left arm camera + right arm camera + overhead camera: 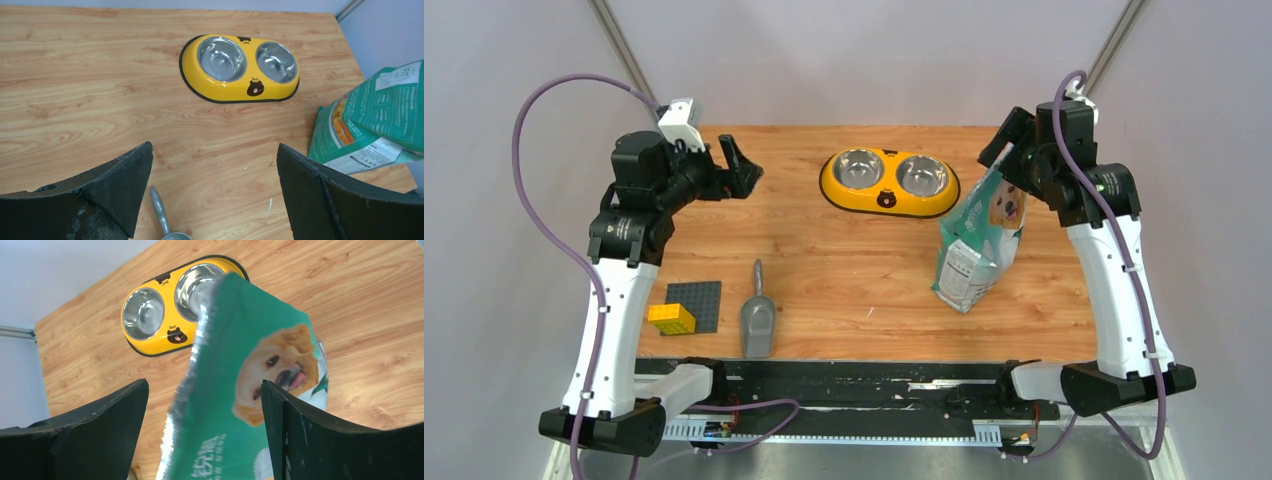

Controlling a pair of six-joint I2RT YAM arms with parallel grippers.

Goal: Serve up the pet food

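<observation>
I had right jaws spread astride the pouch [225, 360] top, apparently placed to pinch and pour toward the feeder [225, 89]; left jaws spread, idle.

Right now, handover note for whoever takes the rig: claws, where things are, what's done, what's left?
Left claw: open, nothing held.
Right claw: open, straddling the top of the dog-food pouch, which stands right of the yellow double feeder.
Grey scoop lies at the near side, untouched.
Done: nothing served. Both steel bowls are empty, no kibble in view.
Left: probably grip the pouch and get kibble into a bowl.
</observation>
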